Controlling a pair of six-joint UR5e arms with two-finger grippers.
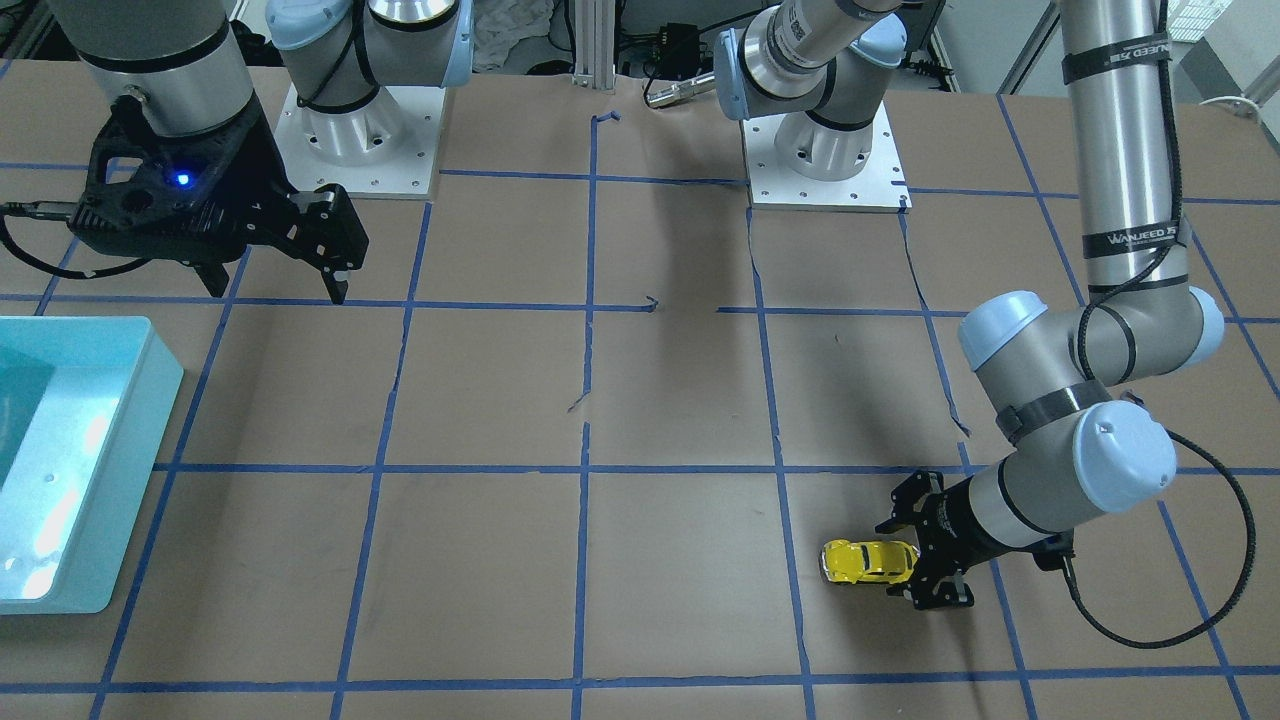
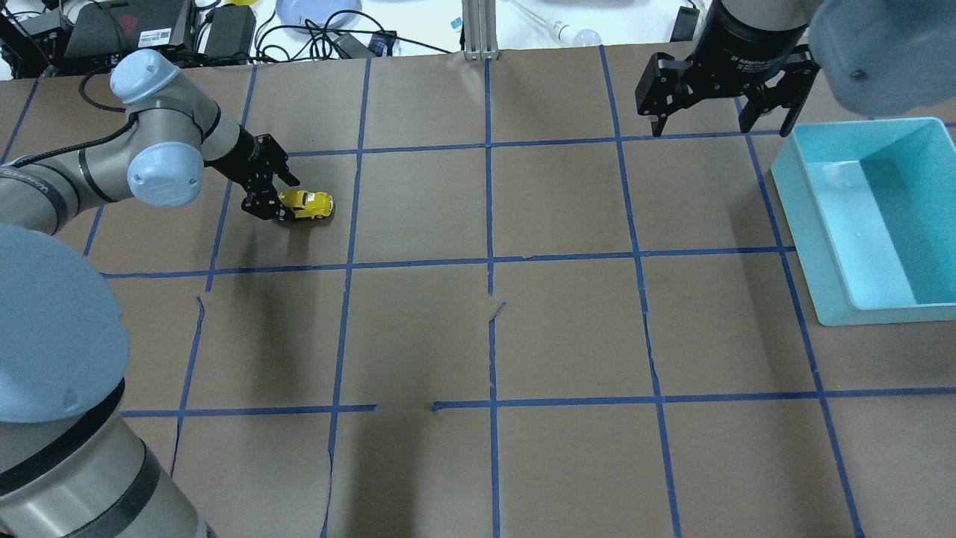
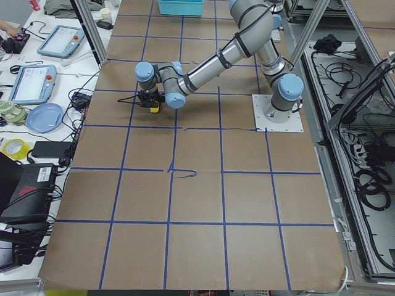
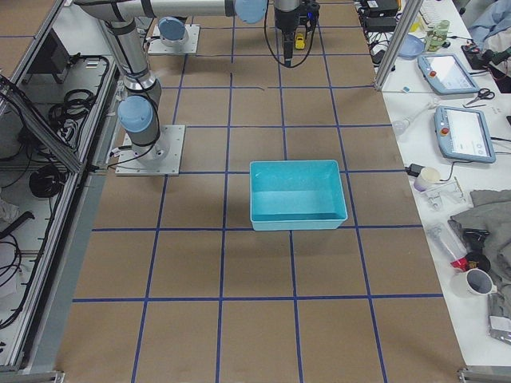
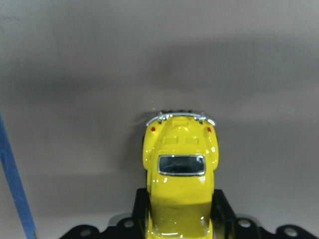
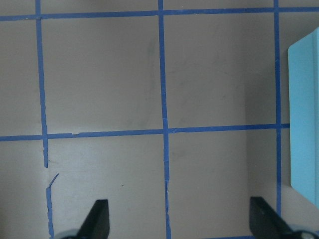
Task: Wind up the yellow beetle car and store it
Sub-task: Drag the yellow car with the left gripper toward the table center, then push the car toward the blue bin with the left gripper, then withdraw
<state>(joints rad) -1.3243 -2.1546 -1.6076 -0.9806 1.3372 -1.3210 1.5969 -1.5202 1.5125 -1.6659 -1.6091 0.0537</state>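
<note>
The yellow beetle car point(image 2: 308, 203) stands on its wheels on the brown table paper, in the far left part of the overhead view. My left gripper point(image 2: 281, 202) points down, low over the table, its fingers closed on the sides of one end of the car. In the left wrist view the car point(image 5: 180, 169) sits between the two black fingers point(image 5: 141, 211), and its free end points away. It also shows in the front view point(image 1: 868, 562) beside that gripper point(image 1: 918, 566). My right gripper point(image 2: 715, 131) hangs open and empty, far from the car.
A light blue bin point(image 2: 810, 224) stands at the right side of the table, next to my right gripper; it also shows in the front view point(image 1: 150, 400) and the right wrist view point(image 6: 304, 124). Blue tape lines grid the paper. Operators' gear lies beyond the far edge.
</note>
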